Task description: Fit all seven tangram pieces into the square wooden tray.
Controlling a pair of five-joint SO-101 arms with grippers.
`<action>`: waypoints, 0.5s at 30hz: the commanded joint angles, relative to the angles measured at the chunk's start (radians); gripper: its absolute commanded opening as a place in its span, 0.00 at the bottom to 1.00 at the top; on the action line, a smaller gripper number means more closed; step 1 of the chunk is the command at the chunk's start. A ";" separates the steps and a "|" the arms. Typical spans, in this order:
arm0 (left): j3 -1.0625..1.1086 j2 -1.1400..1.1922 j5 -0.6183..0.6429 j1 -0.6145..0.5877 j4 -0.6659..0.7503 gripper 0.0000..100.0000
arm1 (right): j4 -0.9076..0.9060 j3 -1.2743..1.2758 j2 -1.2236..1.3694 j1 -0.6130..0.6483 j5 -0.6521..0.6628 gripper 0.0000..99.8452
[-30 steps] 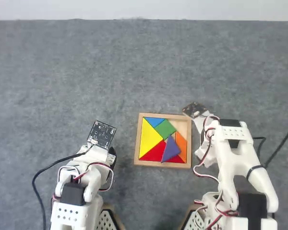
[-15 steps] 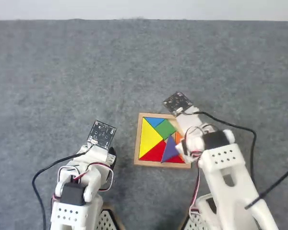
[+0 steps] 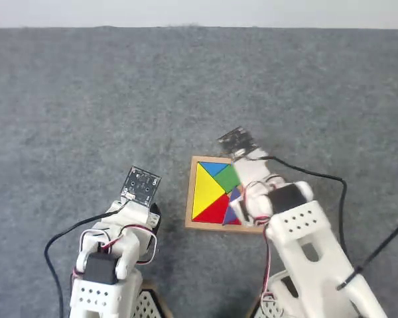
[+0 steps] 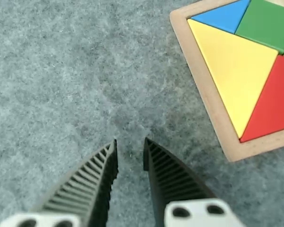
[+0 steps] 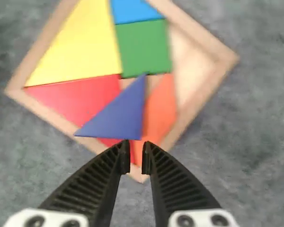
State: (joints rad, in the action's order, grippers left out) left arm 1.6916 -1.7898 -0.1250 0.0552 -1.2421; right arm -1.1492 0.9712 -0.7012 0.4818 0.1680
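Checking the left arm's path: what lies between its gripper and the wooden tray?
Only bare grey mat between the left gripper and the wooden tray, seen in the left wrist view.

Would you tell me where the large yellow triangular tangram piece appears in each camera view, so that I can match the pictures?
High view: the large yellow triangular piece fills the left side of the square wooden tray.
Left wrist view: it lies along the tray's rim, between the blue triangle and the red triangle.
Right wrist view: it lies beside the same two triangles.
Shared landmark: the green square piece beside it.
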 commanded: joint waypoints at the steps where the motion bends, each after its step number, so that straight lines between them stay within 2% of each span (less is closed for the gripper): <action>1: -0.007 -0.002 0.006 0.002 -0.005 0.09 | 0.016 -0.066 0.087 0.065 -0.020 0.06; 8: -0.007 -0.002 0.006 0.002 -0.005 0.09 | 0.113 -0.072 0.251 0.045 -0.052 0.06; 15: -0.007 -0.002 0.006 0.002 -0.005 0.09 | 0.143 -0.114 0.308 -0.061 0.020 0.06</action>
State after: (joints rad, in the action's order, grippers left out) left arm 1.6916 -1.7898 -0.1250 0.0552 -1.2421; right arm -1.0249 0.9221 -0.3959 0.4772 0.1496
